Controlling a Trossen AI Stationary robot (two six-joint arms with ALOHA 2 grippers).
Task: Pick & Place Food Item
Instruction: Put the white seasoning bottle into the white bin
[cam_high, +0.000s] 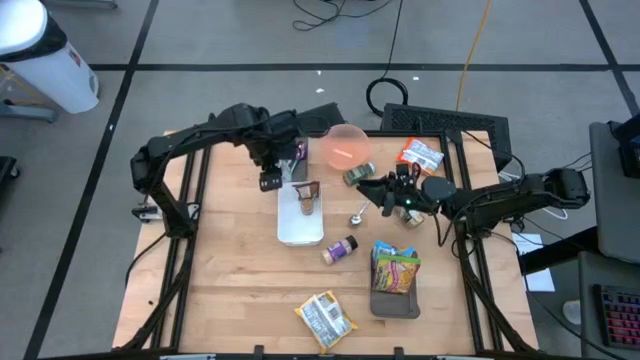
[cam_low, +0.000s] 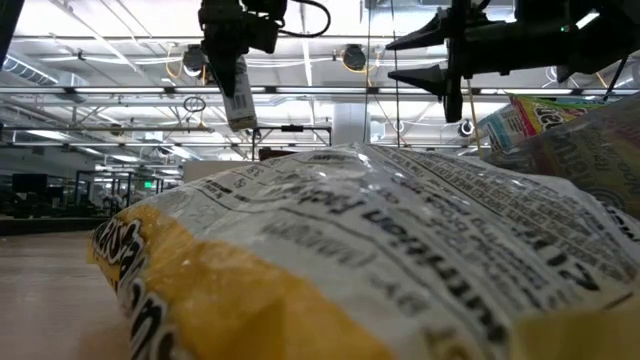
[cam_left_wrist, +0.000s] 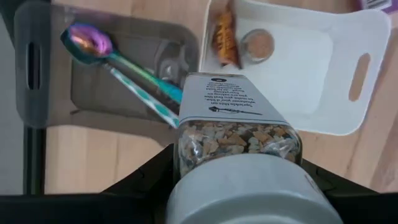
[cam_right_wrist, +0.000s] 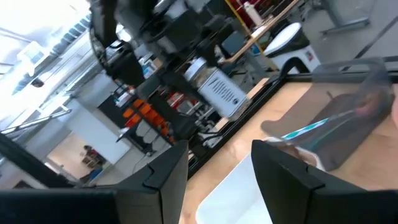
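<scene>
The left end effector (cam_high: 292, 160) is clenched on a spice jar (cam_left_wrist: 233, 127), which is held in the air above the far end of the white tray (cam_high: 300, 232). In the left wrist view the jar is seen gripped near its grey cap, with a clear section showing coarse mixed seasoning and a white printed label beyond it. In the low view the same jar (cam_low: 240, 92) hangs tilted, clear of the desk (cam_high: 230, 290).

The right end effector (cam_high: 383, 192) is held above the desk to the right of the tray, its jaws parted and nothing between them. In the right wrist view its two dark fingers (cam_right_wrist: 283, 171) are seen apart, with the tray edge between them farther off.

A small brown snack bar (cam_left_wrist: 225, 38) and a round brown-topped item (cam_left_wrist: 259, 44) lie in the white tray. Beside the tray, an iridescent spoon (cam_left_wrist: 118, 68) lies on a grey transparent tray.

On the desk are also a pink bowl (cam_high: 345, 146), a second small jar (cam_high: 340, 249) lying on its side, a yellow snack bag (cam_high: 325, 318) near the front edge, and a green-and-yellow packet (cam_high: 395, 270) on a dark tray.
</scene>
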